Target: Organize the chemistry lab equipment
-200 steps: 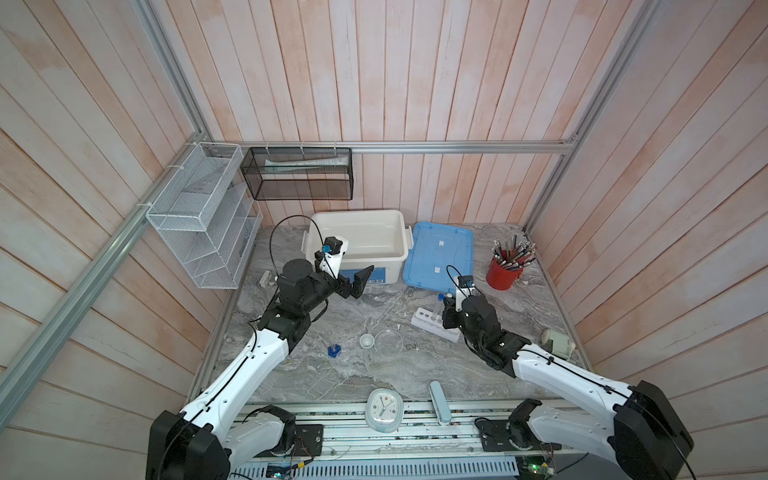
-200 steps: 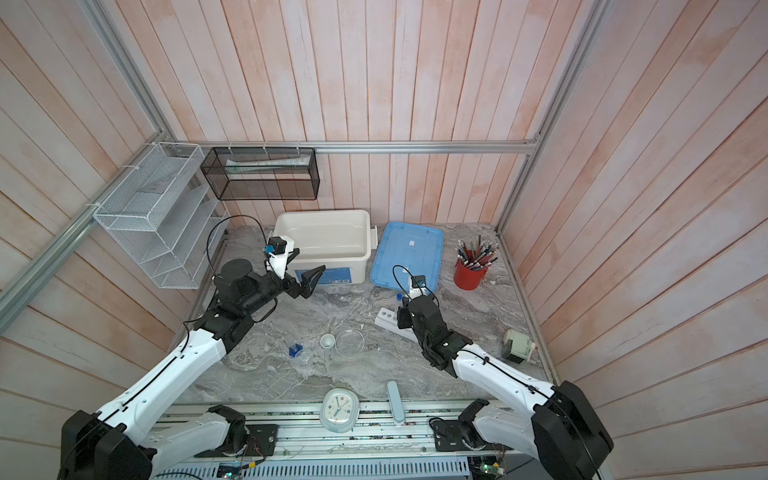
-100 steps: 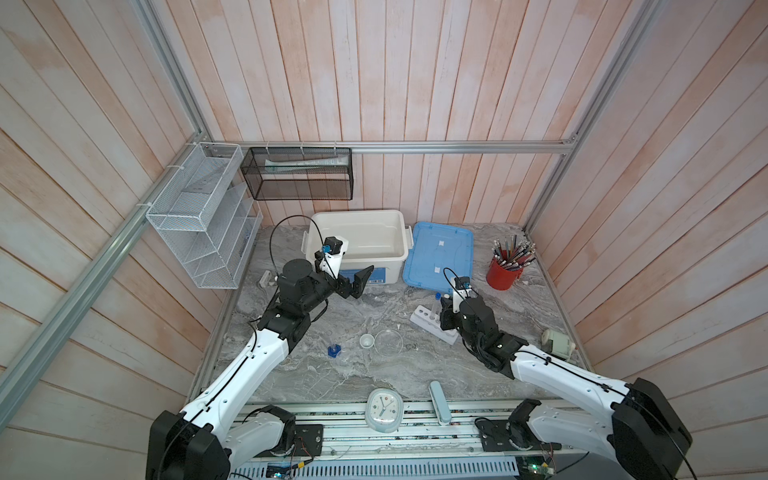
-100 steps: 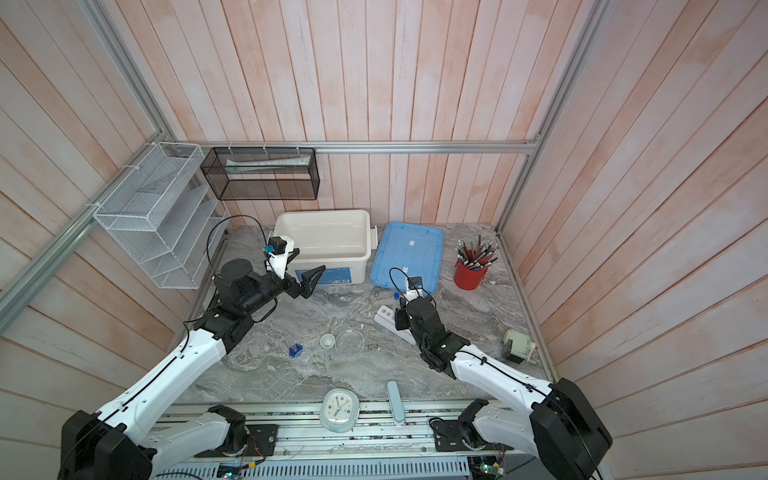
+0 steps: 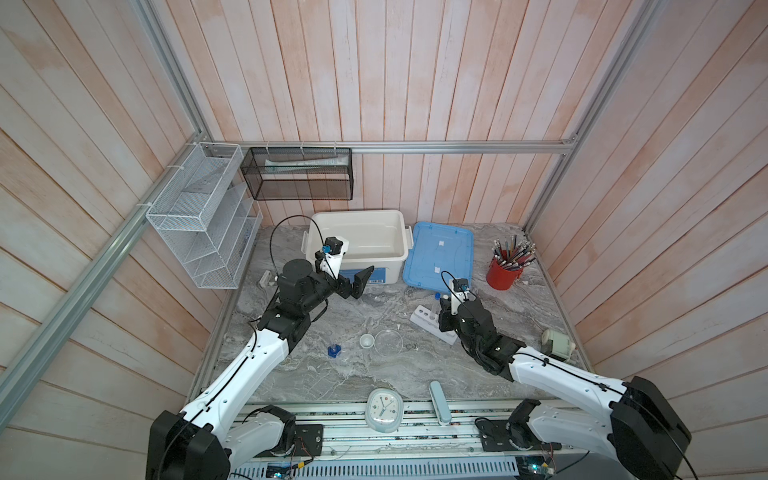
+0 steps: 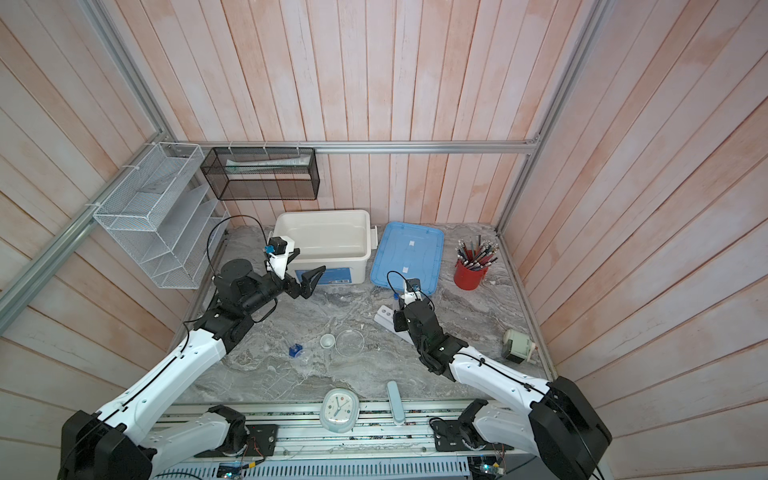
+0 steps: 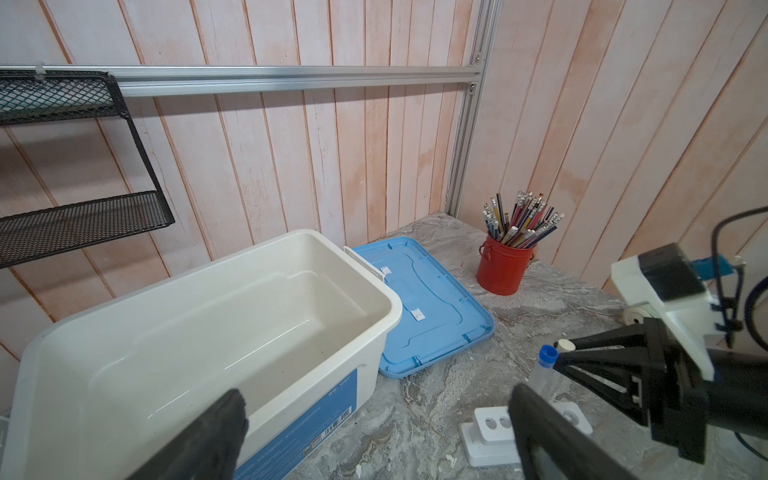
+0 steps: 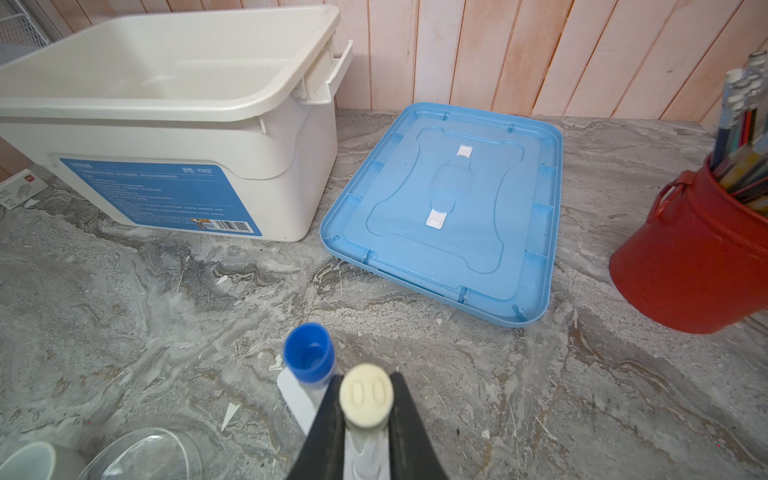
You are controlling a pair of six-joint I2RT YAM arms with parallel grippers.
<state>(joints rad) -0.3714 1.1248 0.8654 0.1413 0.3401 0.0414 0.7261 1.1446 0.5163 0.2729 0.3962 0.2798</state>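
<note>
Right wrist view: right gripper (image 8: 365, 380) is pinched nearly closed on the white-cap tube (image 8: 365, 400), held upright just beside the blue-cap tube (image 8: 308, 352). That one stands in the white rack (image 5: 422, 319), right of centre on the tabletop (image 5: 374, 307). Cannot tell whether the white-cap tube is seated in a hole yet. Over on the left, the left gripper (image 7: 376, 392) is empty, jaws spread wide, hovering above the tabletop just in front of the white bin (image 5: 357, 212) at far centre. Progress, my read: early, with one tube racked, the second in hand and the rest untouched. The petri dish (image 5: 388, 341) and small white dish (image 5: 366, 340) sit loose side by side near centre. The blue-hexagon-based vessel (image 5: 334, 351) lies just left of them and seems tipped over, hard to tell. The bin looks empty and its blue lid (image 5: 440, 253) lies flat to its right, so gathering the dishes and vessel probably remains. Not task items: red cup of pens (image 5: 505, 272) far right, round clock (image 5: 383, 409) at the near edge. The surface is grey marbled stone-look with pale flecks scattered about. The room has pinkish plank walls (image 5: 395, 83) with aluminium rails, a white wire shelf (image 5: 199, 216) on the left and a black mesh basket (image 5: 297, 174) on the far wall.
</note>
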